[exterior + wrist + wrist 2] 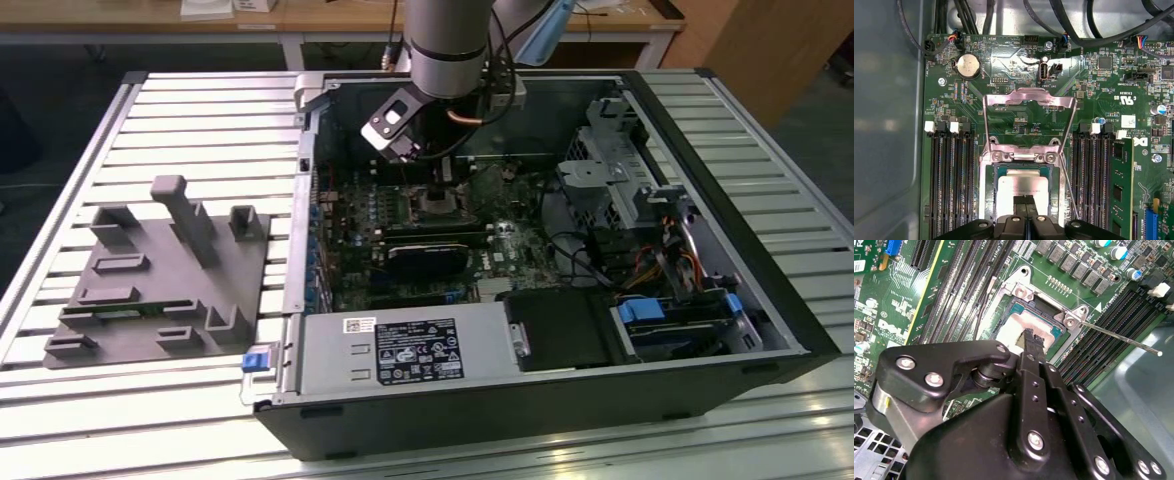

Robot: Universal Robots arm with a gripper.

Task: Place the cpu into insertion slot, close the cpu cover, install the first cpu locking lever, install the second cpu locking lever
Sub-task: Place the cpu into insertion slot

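Observation:
The cpu (1021,186) lies flat in the insertion slot (988,190), pale metal top up; it also shows in the second wrist view, cpu (1008,335). My gripper (1025,204) hangs right over it, fingers pressed together with nothing between them, tips at the chip's top face; the same gripper (1032,338) appears in the second wrist view. The cpu cover (1029,95) stands swung open behind the slot. A thin locking lever (1124,337) sticks out free beside the slot. In the exterior view the gripper (438,188) reaches down into the open computer case over the slot (434,207).
Black memory slots (951,185) flank the socket on both sides. Cables (1094,40) run along the board's far edge. A power supply box (400,350) and drive bays (667,320) fill the case's near side. A grey fixture (160,270) sits at the exterior view's left.

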